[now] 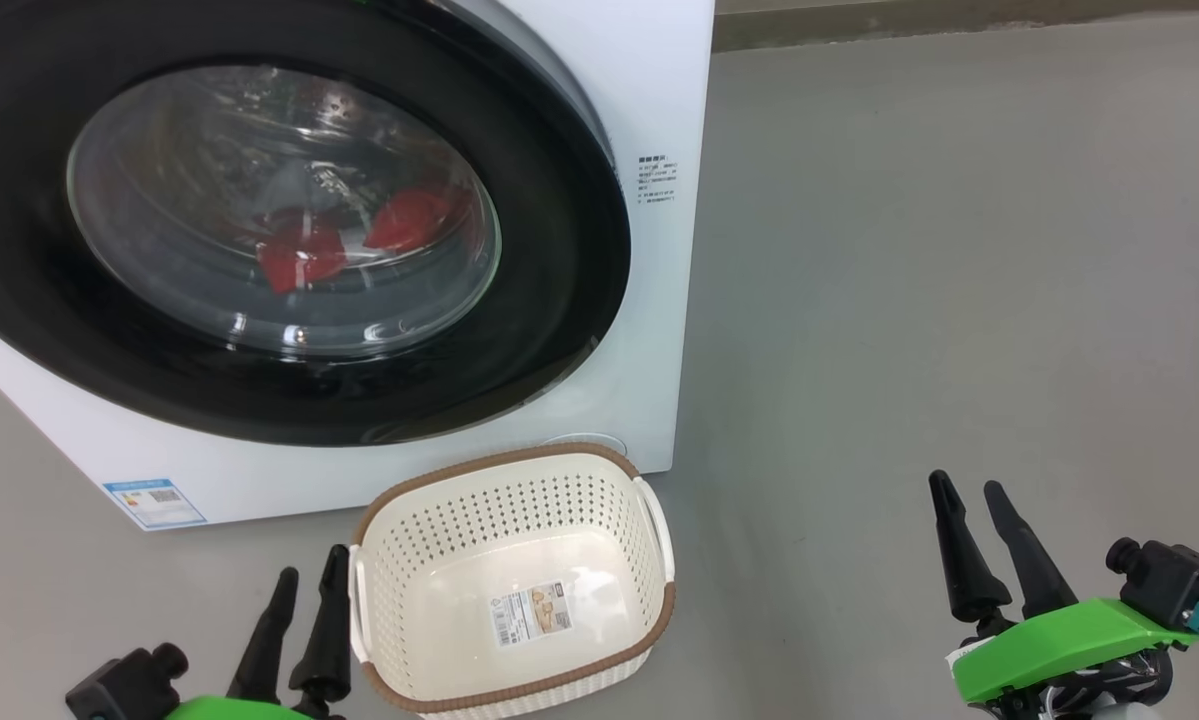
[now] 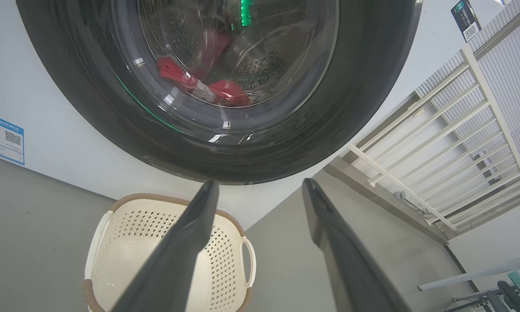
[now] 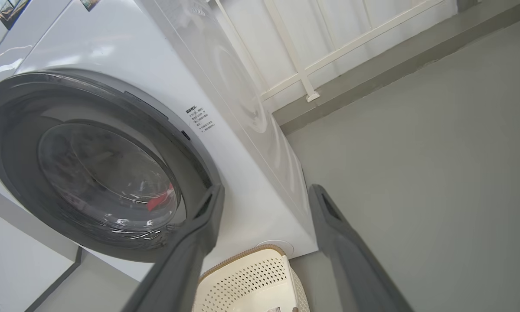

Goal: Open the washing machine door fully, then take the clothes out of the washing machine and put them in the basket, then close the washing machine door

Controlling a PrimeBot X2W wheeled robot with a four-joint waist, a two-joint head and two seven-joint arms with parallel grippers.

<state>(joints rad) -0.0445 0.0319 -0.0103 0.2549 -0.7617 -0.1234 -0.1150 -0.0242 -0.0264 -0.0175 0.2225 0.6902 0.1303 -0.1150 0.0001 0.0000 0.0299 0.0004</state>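
Left gripper (image 1: 312,561) and right gripper (image 1: 965,483) are spread apart, empty. Best to hook the washing machine door (image 1: 559,300) at its right edge and pull slowly.

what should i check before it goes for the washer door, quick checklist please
1. The left hand is open and empty: ok.
2. The right hand is open and empty: ok.
3. The washing machine door is open: not ok, it is shut.
4. The clothes are inside, red behind the door: ok.
5. The basket stands upright and empty before the washing machine: ok.
6. The basket is out of the door's swing: cannot tell; it stands close under the door.
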